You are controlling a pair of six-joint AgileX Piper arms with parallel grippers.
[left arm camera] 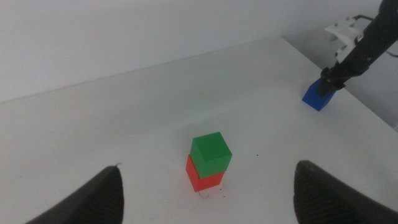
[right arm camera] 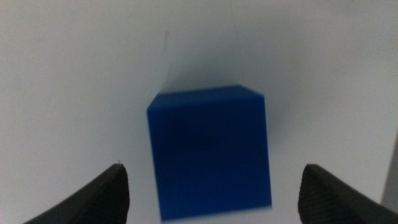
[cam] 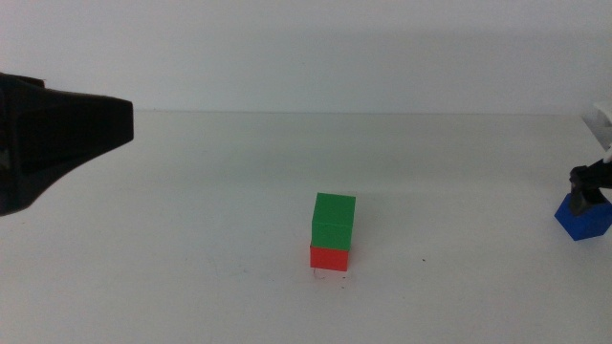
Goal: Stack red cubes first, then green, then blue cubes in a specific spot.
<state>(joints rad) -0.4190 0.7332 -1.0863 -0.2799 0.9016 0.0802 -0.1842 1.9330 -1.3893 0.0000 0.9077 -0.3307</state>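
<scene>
Blue matte cube [right arm camera: 210,152] sits between your right gripper's [right arm camera: 211,186] spread jaws, well apart from the green-on-red stack [cam: 332,234].

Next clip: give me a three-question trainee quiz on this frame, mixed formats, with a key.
1. True or false: the green cube sits on the red cube.
2. Which gripper is over the blue cube? A) left gripper B) right gripper
3. Fill in: the right gripper's jaws are ____ around the blue cube, not closed on it.

Key: 1 true; 2 B; 3 open
</scene>
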